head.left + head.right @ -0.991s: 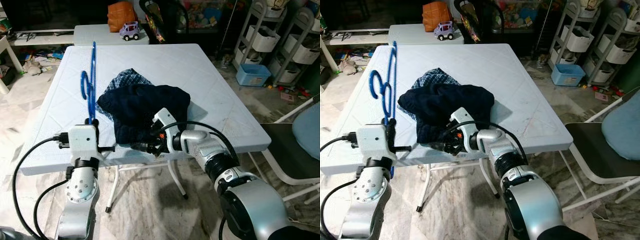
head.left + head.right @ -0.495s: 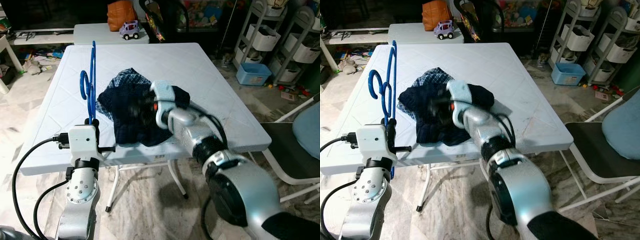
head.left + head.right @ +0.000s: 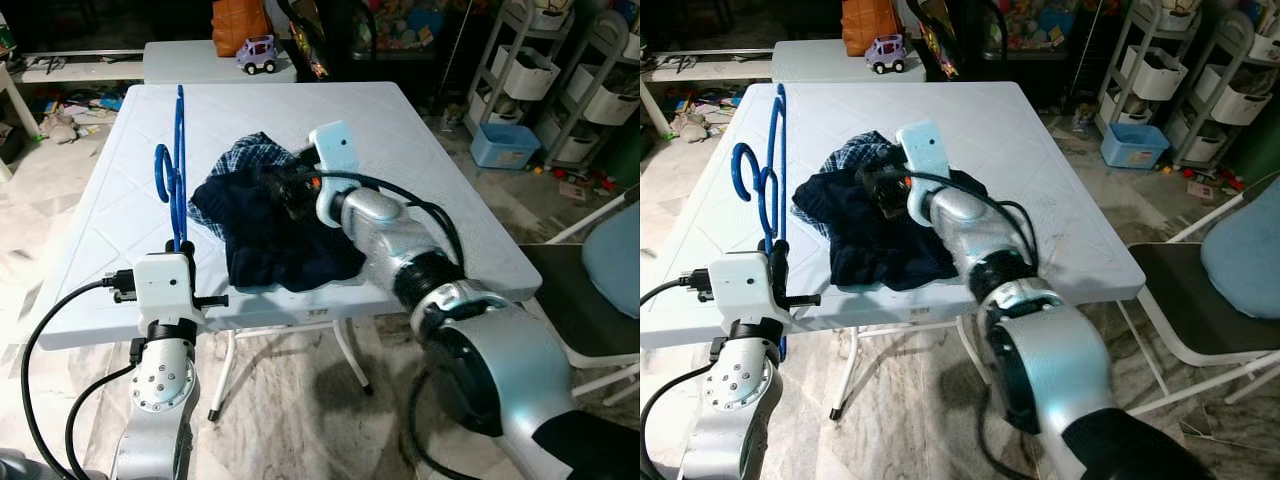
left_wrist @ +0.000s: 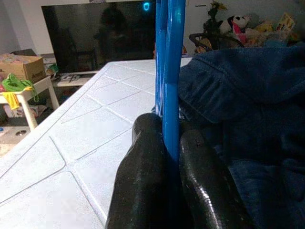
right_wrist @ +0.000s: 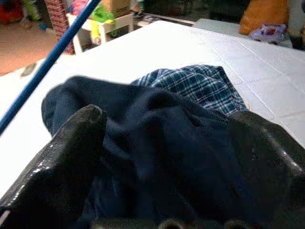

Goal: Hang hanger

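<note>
— Where's the right gripper (image 5: 167,143) now?
— Farther in than before, spread wide over the dark blue garment (image 3: 285,235) mid-table (image 3: 420,170).
— The left gripper (image 4: 164,143)?
— Unchanged, clamping the blue hanger (image 3: 177,160) upright at the table's near left.

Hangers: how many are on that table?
1 blue hanger, upright at the table's left side, clamped in the left hand beside the dark clothes. More could be hidden underneath.
</note>
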`<state>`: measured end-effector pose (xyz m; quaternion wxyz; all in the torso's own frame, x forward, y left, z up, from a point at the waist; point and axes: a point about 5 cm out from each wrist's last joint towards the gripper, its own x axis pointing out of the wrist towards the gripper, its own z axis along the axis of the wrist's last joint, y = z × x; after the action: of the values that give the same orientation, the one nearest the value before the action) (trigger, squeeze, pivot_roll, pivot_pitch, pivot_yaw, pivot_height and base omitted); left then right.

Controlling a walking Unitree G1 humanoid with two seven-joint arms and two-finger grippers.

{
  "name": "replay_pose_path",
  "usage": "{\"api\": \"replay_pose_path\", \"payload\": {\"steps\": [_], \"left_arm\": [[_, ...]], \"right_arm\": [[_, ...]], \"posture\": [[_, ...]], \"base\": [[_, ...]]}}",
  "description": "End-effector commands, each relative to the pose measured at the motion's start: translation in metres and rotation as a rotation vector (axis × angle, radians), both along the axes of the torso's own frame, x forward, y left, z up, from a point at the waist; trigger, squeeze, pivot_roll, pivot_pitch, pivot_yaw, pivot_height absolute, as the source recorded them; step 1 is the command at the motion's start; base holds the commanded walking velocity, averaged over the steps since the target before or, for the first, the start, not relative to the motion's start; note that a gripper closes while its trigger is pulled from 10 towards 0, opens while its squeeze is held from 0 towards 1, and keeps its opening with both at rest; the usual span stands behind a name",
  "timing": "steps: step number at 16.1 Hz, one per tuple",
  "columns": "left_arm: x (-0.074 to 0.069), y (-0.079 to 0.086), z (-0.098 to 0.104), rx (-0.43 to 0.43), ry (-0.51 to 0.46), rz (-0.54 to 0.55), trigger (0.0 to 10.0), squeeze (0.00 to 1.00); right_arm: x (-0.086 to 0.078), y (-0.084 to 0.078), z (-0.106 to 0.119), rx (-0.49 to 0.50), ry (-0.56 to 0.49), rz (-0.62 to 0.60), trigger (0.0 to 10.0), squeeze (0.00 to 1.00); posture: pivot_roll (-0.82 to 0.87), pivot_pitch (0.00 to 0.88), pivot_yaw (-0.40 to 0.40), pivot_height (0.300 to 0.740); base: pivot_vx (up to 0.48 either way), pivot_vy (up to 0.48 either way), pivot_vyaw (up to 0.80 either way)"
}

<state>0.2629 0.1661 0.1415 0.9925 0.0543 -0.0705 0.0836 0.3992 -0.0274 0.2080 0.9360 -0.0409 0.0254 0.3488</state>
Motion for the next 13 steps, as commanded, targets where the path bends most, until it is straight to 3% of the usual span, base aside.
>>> {"api": "replay_pose_path", "payload": {"steps": [1, 3, 8, 11, 13], "left_arm": [[-0.002, 0.001, 0.002, 0.004, -0.005, -0.011, 10.0, 0.00], [0.001, 0.000, 0.000, 0.019, 0.001, -0.052, 10.0, 0.00], [0.010, -0.010, 0.011, 0.074, -0.022, -0.190, 10.0, 0.00], [0.006, -0.008, 0.013, 0.090, -0.019, -0.211, 10.0, 0.00], [-0.005, -0.002, 0.007, 0.099, 0.017, -0.178, 10.0, 0.00]], "right_arm": [[0.002, -0.016, 0.000, -0.017, -0.037, -0.002, 10.0, 0.00], [0.006, -0.046, 0.004, -0.003, -0.096, -0.044, 10.0, 0.00], [0.004, -0.061, 0.011, 0.010, -0.225, -0.080, 10.0, 0.00], [-0.003, -0.063, -0.001, 0.049, -0.231, -0.084, 10.0, 0.00], [-0.012, -0.083, -0.017, 0.088, -0.233, -0.193, 10.0, 0.00]], "posture": [[0.07, 0.067, -0.073, 0.740], [0.05, 0.065, -0.057, 0.740], [0.05, 0.038, -0.020, 0.740], [0.05, 0.034, -0.018, 0.740], [0.06, 0.030, -0.024, 0.740]], "base": [[0.000, 0.000, 0.00], [0.000, 0.000, 0.00], [0.000, 0.000, 0.00], [0.000, 0.000, 0.00], [0.000, 0.000, 0.00]]}}
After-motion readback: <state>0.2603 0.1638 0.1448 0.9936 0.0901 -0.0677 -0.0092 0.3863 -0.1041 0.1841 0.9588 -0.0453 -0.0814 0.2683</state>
